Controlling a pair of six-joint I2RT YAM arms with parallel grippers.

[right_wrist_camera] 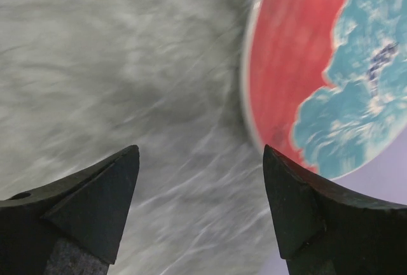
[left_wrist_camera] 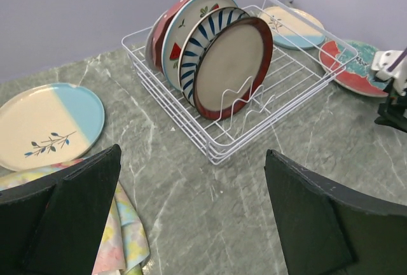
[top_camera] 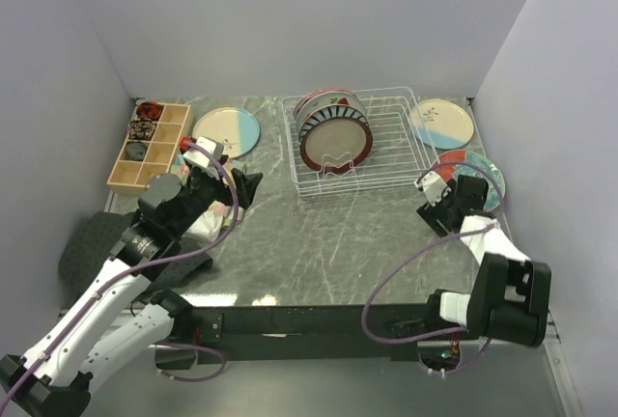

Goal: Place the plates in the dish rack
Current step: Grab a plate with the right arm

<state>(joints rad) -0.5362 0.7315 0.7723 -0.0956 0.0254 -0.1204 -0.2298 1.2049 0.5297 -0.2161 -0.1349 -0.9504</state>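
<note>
**A:** Where is everything?

**B:** From the top view, the dish rack sits at 12 o'clock on the counter. Four standing plates are already slotted on edge, with the red-rimmed plate in front. Three more lie flat. One cream-and-blue plate is at 10 o'clock and a second one is at 1 o'clock. The red-and-teal plate is at 3 o'clock, close to the side wall.

**A:** And the tools?

**B:** The left tool is spread wide with nothing in it, above bare counter and facing the rack. The right tool also has its jaws apart and holds nothing. It hangs low, with the red-and-teal plate's rim just off its 2 o'clock side.

**A:** What worries you?

**B:** That plate lies flat, so its rim offers little to pinch. If a finger comes down on top of the rim instead of under it, the plate could skid toward the wall or tip up. A shallow, off-centre grip might let it swing and slip on the way over. The rack's left half is crowded, so a careless entry could knock the standing plates against each other.
</note>
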